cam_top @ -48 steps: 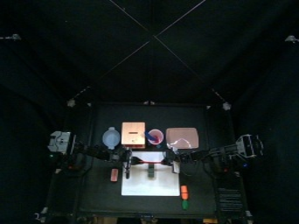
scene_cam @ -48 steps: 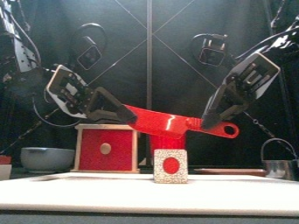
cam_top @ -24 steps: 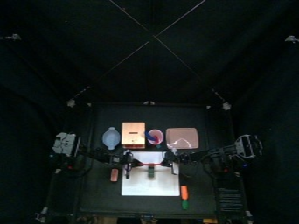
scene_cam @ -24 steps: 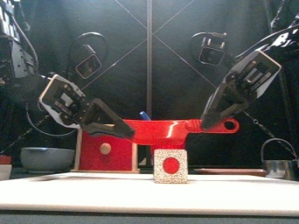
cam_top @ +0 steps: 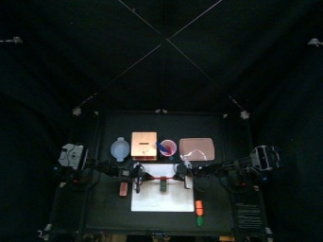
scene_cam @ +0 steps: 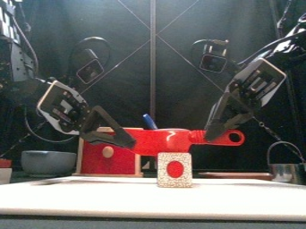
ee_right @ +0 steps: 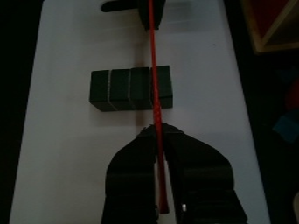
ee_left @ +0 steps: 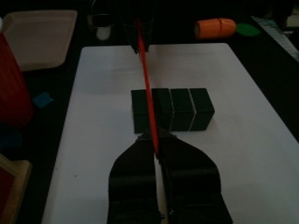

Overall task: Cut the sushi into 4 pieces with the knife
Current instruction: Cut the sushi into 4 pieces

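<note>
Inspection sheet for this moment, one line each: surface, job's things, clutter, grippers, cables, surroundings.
Surface: white cutting board on the black table; only the roll lies on it.
Job's things: sushi roll on the board, blocks all together; red knife held level across it, contact unclear.
Clutter: blue-grey bowl, wooden box, red cup and pink tray in a row behind the board; small toys on either side of it.
Grippers: left gripper and right gripper each shut on one end of the knife.
Cables: black ones loop off both arms.
Surroundings: black curtains; crossed wires and metal fittings.
</note>
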Tool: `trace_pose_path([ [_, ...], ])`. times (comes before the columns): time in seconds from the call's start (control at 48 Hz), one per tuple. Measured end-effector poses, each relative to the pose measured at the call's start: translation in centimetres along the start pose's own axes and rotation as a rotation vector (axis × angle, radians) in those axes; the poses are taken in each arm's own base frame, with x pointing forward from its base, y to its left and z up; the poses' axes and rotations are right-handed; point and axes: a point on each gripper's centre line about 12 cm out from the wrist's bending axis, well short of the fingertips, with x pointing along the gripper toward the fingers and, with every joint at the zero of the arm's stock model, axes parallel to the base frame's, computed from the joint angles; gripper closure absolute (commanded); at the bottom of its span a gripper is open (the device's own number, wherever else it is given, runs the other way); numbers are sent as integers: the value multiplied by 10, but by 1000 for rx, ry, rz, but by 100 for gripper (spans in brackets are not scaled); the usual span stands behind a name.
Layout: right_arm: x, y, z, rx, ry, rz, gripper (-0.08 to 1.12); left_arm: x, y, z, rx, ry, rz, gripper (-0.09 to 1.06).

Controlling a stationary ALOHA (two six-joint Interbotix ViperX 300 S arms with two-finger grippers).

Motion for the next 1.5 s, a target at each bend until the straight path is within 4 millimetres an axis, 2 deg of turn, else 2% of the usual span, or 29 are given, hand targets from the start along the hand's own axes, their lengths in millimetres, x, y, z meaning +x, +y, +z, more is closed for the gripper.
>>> trace_pose_path([
  [0.562, 4, 1, -1, -4, 7, 4, 87, 3, 1, -12, -2, 38, 6, 79],
  [0.646, 11, 1, -8, 5, 34, 2, 87, 7, 2, -17, -7, 66, 11, 79],
  [0.854, 14, 1, -11, 17, 46, -1, 87, 9, 2, -20, -5, 87, 11, 79],
  [1.042, 24, -1, -26, 35, 98, -9, 87, 16, 3, -30, -9, 135, 17, 79],
  [1.292, 24, -4, -26, 37, 104, -19, 87, 21, 3, -37, -16, 179, 24, 79],
  [1.5, 19, -18, -22, 38, 103, -54, 87, 25, 19, -32, -29, 183, 59, 80],
])
